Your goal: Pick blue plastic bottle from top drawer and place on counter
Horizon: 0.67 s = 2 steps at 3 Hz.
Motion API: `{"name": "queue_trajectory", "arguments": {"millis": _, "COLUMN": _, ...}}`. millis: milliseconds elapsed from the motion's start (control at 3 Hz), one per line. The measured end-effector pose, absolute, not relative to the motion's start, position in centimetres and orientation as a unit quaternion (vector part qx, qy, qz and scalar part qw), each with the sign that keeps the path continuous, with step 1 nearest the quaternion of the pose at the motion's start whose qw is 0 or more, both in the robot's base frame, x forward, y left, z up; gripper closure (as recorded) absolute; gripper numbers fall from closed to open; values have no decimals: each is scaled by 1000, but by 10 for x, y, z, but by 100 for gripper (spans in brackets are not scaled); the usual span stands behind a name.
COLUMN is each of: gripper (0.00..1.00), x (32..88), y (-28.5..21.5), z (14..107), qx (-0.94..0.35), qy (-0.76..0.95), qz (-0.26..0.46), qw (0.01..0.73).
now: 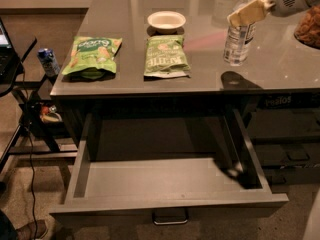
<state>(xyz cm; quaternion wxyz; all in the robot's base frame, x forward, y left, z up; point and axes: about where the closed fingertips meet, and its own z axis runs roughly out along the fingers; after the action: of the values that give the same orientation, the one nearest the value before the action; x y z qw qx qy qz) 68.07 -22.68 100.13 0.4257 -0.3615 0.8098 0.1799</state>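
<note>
The blue plastic bottle [237, 44], clear with a pale label, hangs upright over the right side of the counter [280, 66]. Its dark shadow lies on the counter just in front of it. My gripper [247, 12] comes in from the upper right, with tan fingers [244, 15] shut on the bottle's top, and the white cap shows above them. The top drawer [165, 180] stands pulled out below the counter's front edge. Its grey floor holds nothing, and its metal loop handle [170, 217] is at the front.
Two green snack bags [92, 55] [165, 55] and a white bowl [166, 20] lie on the counter's left and middle. A brown snack bag [308, 26] sits at the right edge. A blue can [48, 62] stands on a side stand at left, with cables below.
</note>
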Motion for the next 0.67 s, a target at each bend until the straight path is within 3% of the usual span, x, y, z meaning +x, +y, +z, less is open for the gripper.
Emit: {"name": "queue_trajectory", "arguments": {"millis": 667, "gripper": 100, "x": 695, "y": -220, "z": 970, "qx": -342, "qy": 817, "qz": 222, "qw": 407}}
